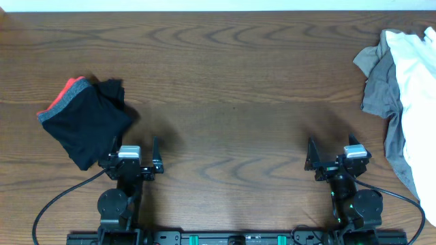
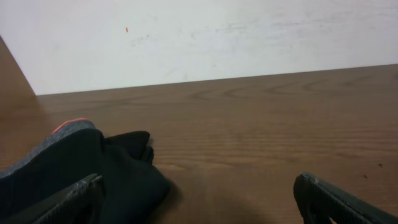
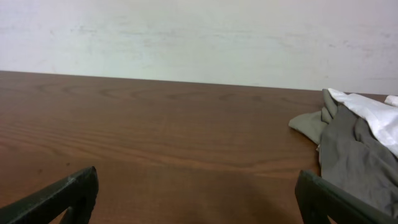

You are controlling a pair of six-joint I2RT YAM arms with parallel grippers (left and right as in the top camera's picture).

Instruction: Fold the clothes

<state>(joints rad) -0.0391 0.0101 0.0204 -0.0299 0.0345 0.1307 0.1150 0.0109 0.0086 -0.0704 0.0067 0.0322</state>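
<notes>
A folded black garment with a grey and orange waistband (image 1: pixel 85 117) lies at the left of the table; it also shows in the left wrist view (image 2: pixel 74 168). A pile of grey (image 1: pixel 385 102) and white clothes (image 1: pixel 419 75) lies at the right edge, also in the right wrist view (image 3: pixel 354 149). My left gripper (image 1: pixel 133 153) is open and empty just right of the black garment, near the front edge (image 2: pixel 199 202). My right gripper (image 1: pixel 334 155) is open and empty, left of the pile (image 3: pixel 199 199).
The brown wooden table (image 1: pixel 231 88) stretches between the two heaps. A pale wall (image 2: pixel 205 37) stands behind its far edge. Cables loop outward from both grippers and back toward the front edge.
</notes>
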